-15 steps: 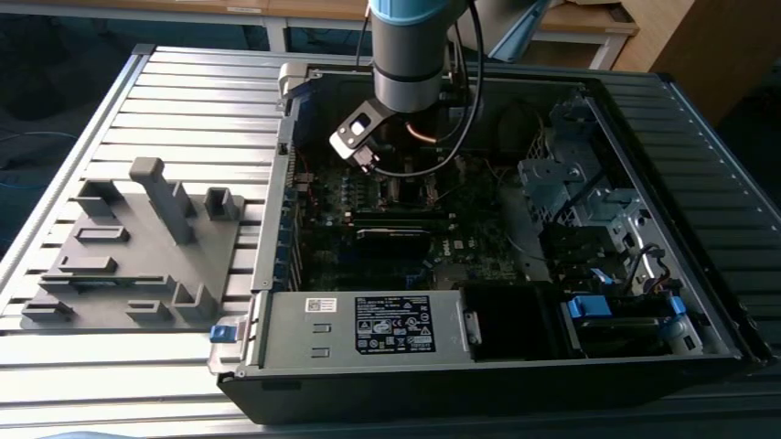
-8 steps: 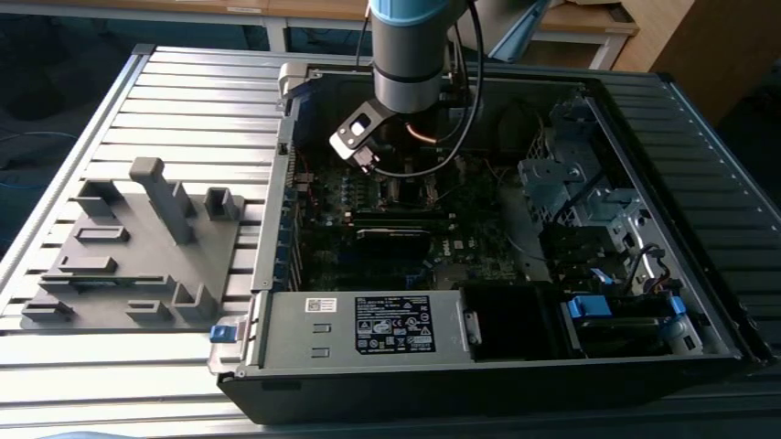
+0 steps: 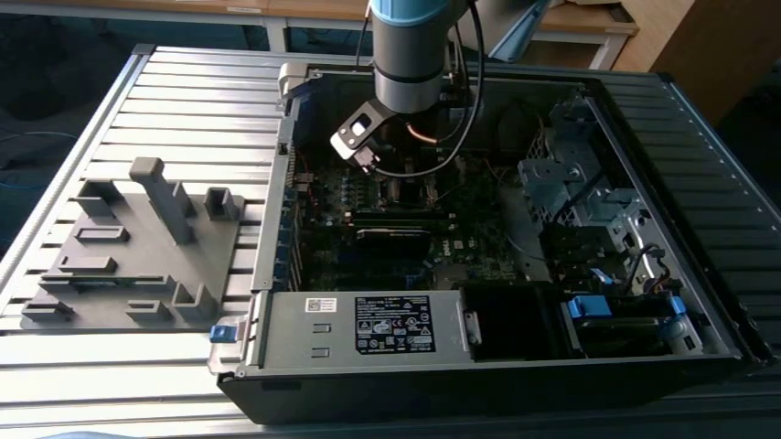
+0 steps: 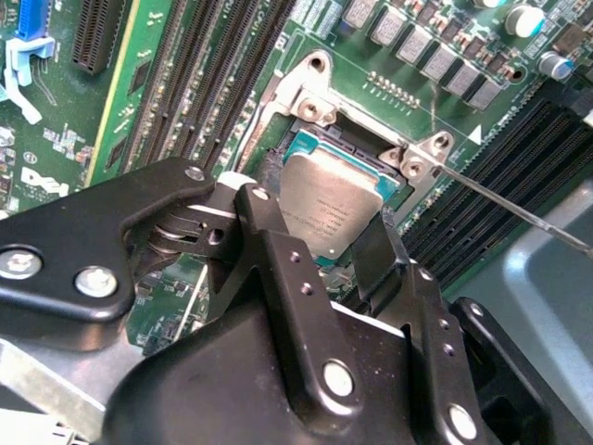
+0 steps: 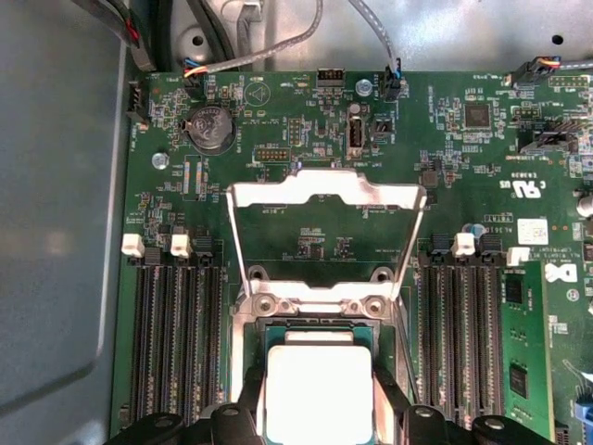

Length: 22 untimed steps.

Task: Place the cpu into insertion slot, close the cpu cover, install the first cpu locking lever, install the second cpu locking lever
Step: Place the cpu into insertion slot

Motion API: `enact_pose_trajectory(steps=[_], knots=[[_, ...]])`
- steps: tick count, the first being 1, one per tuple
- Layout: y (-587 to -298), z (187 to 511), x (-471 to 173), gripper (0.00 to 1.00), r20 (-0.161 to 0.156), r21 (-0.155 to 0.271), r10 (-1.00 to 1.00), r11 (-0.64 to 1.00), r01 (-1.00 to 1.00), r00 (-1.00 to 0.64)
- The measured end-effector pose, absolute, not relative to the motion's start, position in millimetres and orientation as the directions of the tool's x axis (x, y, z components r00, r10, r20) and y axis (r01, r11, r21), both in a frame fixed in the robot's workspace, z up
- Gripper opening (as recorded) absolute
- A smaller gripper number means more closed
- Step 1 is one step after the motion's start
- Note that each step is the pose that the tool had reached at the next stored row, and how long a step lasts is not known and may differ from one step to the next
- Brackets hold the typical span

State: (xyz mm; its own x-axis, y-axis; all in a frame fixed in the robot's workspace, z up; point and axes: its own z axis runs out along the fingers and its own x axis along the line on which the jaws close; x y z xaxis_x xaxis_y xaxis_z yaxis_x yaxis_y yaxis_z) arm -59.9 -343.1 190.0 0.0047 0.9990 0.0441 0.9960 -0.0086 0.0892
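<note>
Step 1 of 4 is in hand: placing the chip. In the exterior view the arm point(image 3: 409, 55) reaches down into the open computer case point(image 3: 488, 384) at about 12 o'clock of its interior, with a grey fixture plate point(image 3: 134, 247) lying on the table at 9 o'clock of the case.

The gripper point(image 4: 317, 227) pinches the cpu point(image 4: 334, 199) by 2 opposite edges, a black finger on each side of it. The chip sits right over the insertion slot point(image 4: 345, 141), silver face up. I cannot tell whether it is fully bedded or a shade proud.

To my eye, finishing this step calls for the chip to lie flat and square in the recess before the fingers let go. A tilted corner could bend the contacts underneath.

The first wrist view shows what the other cannot: the cpu cover point(image 5: 324, 190) is swung wide open, its cut-out middle framing bare green board, on the far side of the socket from the gripper point(image 5: 318, 408). Banks of memory slots point(image 5: 176, 343) flank the socket there.

The second wrist view shows a slight lean to the chip and a thin metal rod point(image 4: 519, 213) running out from the socket's corner. I take it for 1 of the 2 locking levers, unlatched.
</note>
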Motion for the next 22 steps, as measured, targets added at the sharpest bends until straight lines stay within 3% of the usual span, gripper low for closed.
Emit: enact_pose_trajectory(steps=[16, 17, 22], knots=[[-343.0, 188.4, -59.7, 0.55, 0.045, 0.090, 0.999, -0.009, 0.996, 0.005], [-343.0, 188.5, -59.8, 0.60, 0.045, 0.090, 0.999, -0.009, 0.996, 0.005], [-343.0, 190.5, -59.8, 0.60, 0.045, 0.090, 0.999, -0.009, 0.996, 0.005]])
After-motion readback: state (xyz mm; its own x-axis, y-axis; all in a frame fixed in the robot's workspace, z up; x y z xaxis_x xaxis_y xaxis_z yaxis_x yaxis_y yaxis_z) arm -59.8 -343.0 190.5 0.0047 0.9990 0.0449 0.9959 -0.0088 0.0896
